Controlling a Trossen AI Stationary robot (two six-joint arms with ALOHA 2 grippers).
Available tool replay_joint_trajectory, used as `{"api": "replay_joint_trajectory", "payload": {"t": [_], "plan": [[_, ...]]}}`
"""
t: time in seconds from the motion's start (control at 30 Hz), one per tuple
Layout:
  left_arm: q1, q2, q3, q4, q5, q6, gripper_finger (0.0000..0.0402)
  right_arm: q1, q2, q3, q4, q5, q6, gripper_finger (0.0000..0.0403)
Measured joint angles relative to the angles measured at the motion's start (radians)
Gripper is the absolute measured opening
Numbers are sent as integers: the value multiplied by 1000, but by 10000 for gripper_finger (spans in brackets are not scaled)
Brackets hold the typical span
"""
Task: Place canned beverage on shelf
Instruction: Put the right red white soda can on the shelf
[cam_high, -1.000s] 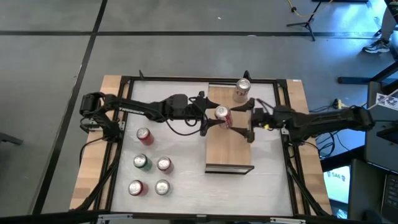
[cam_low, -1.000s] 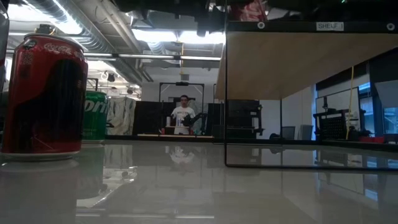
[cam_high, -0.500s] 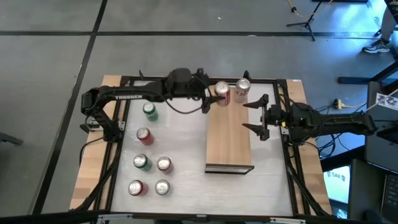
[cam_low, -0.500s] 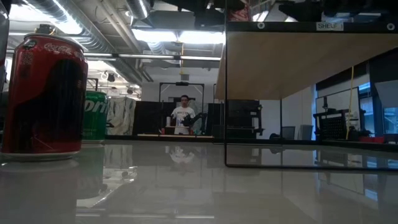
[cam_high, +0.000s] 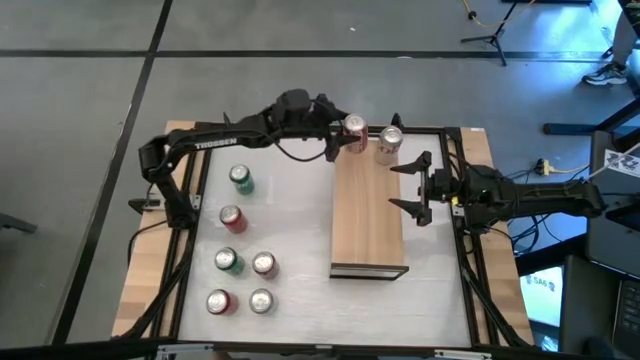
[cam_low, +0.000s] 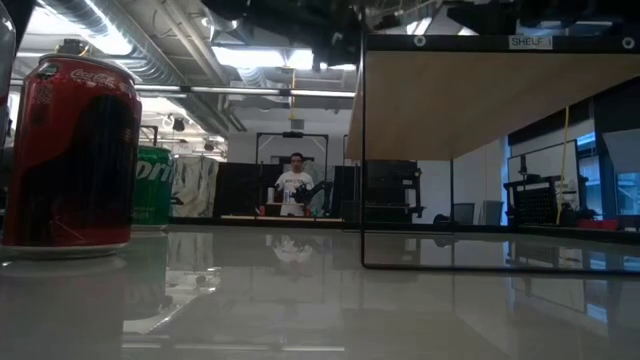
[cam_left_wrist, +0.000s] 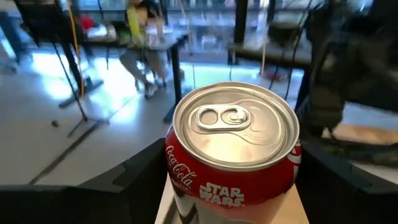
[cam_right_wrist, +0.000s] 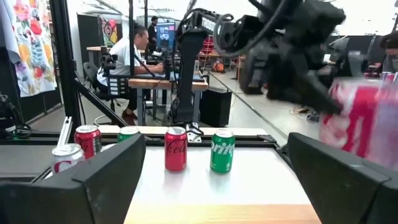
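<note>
**Left claw carrying a red can to the shelf's far end**

From above, my left gripper (cam_high: 345, 135) clamps the red can (cam_high: 354, 127) at the shelf's (cam_high: 367, 225) twelve o'clock end, just beside a silver can (cam_high: 390, 142) at its three o'clock. I should lower it straight, clear of that neighbour.

At my left wrist, the can sits upright between my fingers (cam_left_wrist: 140, 171).

My right gripper (cam_high: 414, 186) waits wide open at the shelf's three o'clock edge.

Grey concrete floor (cam_high: 300, 85) crossed by dark seams surrounds the tabletop (cam_high: 440, 290). Beyond, ceiling ducts (cam_low: 150, 55) under bright strip lights (cam_low: 270, 58); a person (cam_right_wrist: 130, 62) sits at a desk (cam_right_wrist: 165, 83).

shelf (cam_high: 368, 215) mostly bare, cans (cam_high: 389, 143) crowding far end
</note>
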Motion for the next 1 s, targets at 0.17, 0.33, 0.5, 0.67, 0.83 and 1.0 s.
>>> {"api": "replay_joint_trajectory", "payload": {"t": [0.17, 0.33, 0.5, 0.67, 0.83, 1.0], "plan": [[1, 67, 95, -39, 32, 4, 277, 0, 0, 0, -1, 0, -47, 386], [-1, 119, 146, -113, 30, 5, 277, 0, 1, 0, -6, 0, -51, 386], [-1, 115, 149, -160, -1, 5, 277, 0, 1, 0, -28, -9, -51, 386], [-4, 122, 149, -182, -9, 7, 277, 0, 1, 0, -27, -10, -51, 386], [-8, 137, 149, -170, -12, 7, 277, 0, 1, 0, -27, -10, -51, 386], [-7, 155, 148, -171, -46, 13, 277, 0, 1, 0, -27, -19, -51, 386]]}}
